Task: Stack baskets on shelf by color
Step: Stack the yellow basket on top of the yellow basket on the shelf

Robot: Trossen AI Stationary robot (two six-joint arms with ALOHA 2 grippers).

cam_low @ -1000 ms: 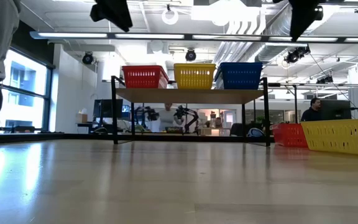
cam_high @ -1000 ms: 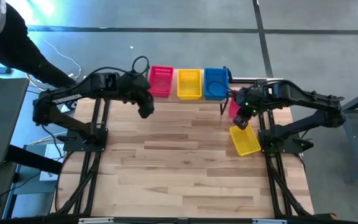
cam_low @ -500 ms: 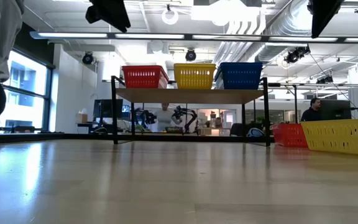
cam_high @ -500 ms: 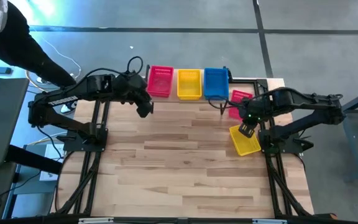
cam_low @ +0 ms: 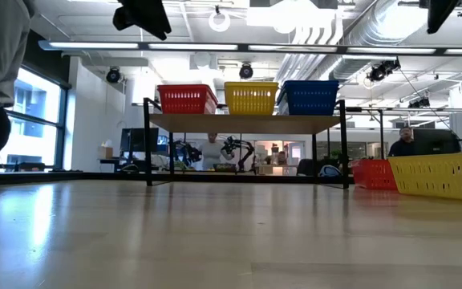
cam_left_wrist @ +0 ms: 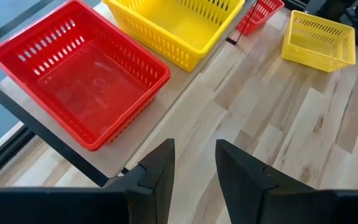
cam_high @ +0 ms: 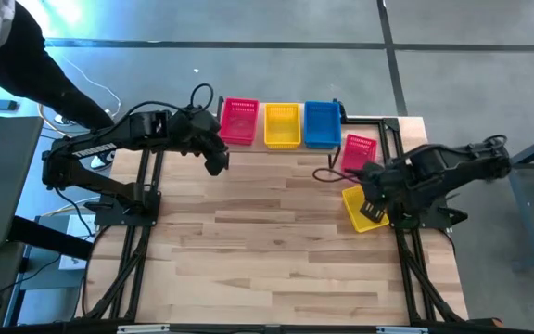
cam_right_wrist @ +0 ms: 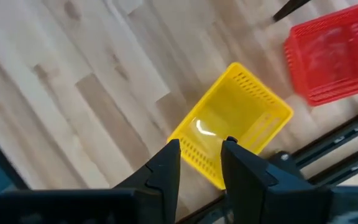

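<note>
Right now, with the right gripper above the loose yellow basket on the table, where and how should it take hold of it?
Probably by a rim. The yellow basket lies upright and open-topped, skewed to the table edge, so its thin mesh walls are the only graspable parts. The right gripper, fingers open, hovers over its near wall; dropping straight down with one finger inside and one outside should work. The red basket stands clear beside it.

Background: light wooden bench (cam_high: 276, 232) on black frame, over grey floor (cam_high: 248, 65) w/ dark seam lines. Level view: open workshop w/ white ceiling, strip lights (cam_low: 239, 50), exposed ducts (cam_low: 335, 32); tall bright window (cam_low: 30, 120) at one side; person seated at monitor (cam_low: 433, 142) at other; second person stands beside the bench (cam_high: 17, 56)
</note>
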